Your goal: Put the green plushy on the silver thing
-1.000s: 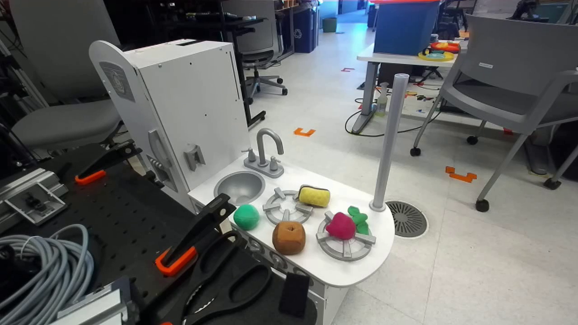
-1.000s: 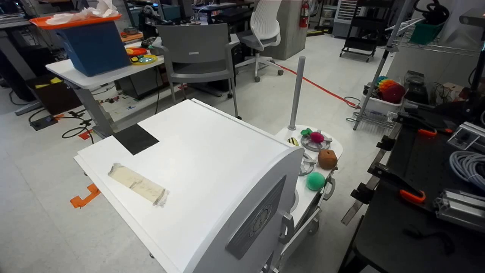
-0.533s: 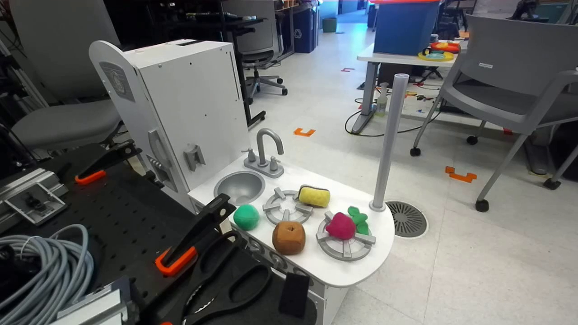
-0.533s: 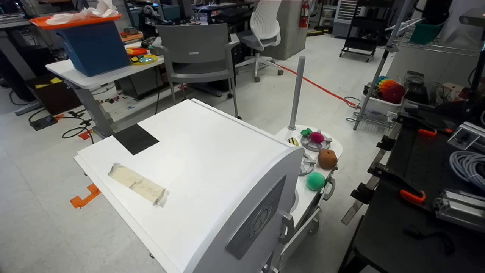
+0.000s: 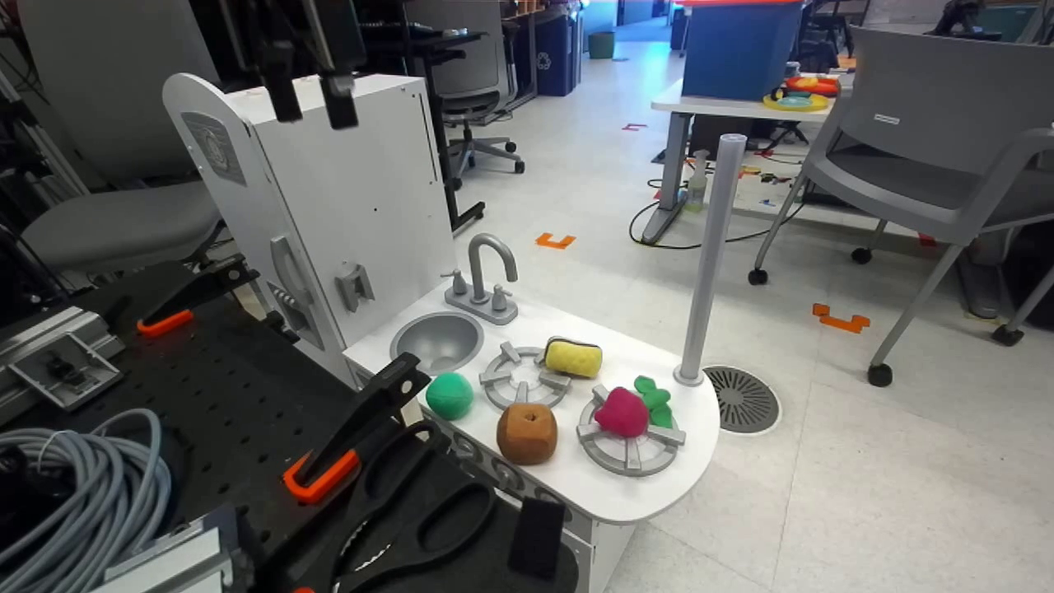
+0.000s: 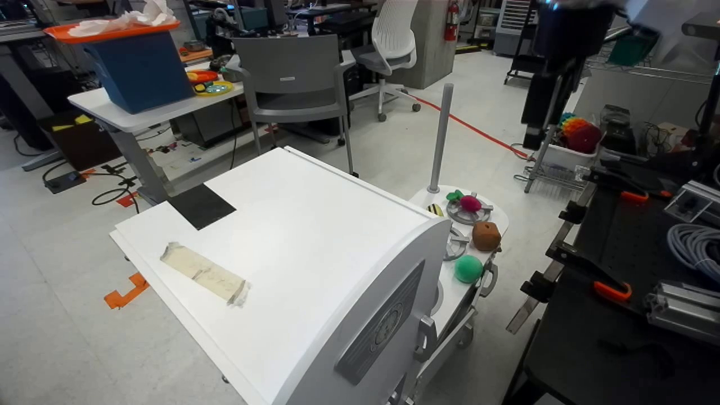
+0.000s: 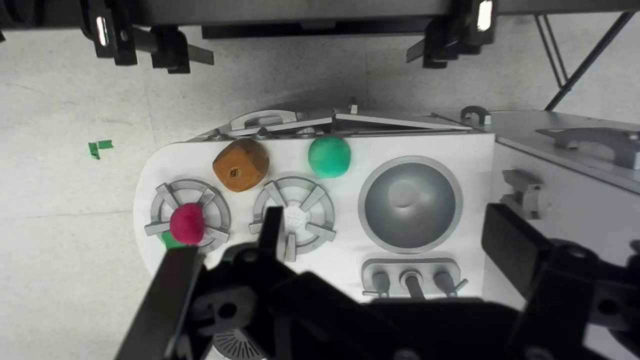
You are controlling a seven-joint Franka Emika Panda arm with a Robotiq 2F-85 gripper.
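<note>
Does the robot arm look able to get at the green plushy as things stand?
Probably yes. The fingers stand open, nothing covers the green plushy, and the brown toy nearby leaves a gap, so the way down from above looks free.

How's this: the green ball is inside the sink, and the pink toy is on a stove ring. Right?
The green ball isn't in the sink but on the counter beside it, as the wrist view shows. The pink toy is on a stove ring.
</note>
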